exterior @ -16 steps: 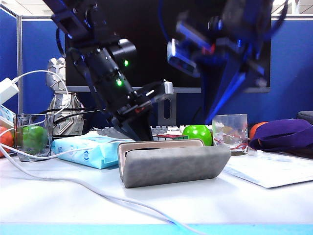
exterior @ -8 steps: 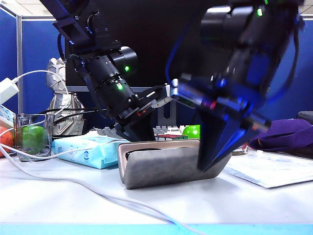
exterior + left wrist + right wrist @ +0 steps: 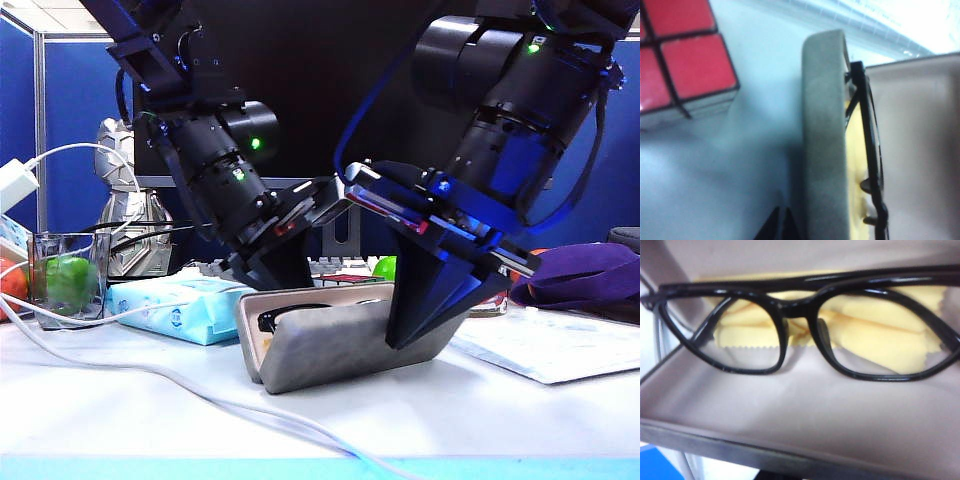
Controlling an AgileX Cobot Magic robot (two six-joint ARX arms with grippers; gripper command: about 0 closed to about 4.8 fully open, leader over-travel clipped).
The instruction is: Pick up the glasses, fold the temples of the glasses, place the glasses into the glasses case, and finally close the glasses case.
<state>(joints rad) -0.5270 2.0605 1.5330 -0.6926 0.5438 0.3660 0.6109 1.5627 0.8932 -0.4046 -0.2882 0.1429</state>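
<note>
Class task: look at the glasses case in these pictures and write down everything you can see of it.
The case is an oblong grey clamshell, suede-like outside with a pale lining. It sits open and tilted on the white table. Inside lie the glasses, dark-framed, on a yellow cloth. The right hand, shut, presses at its right end; the left hand, also shut, is just behind its back edge. A red cube lies behind it.
</note>
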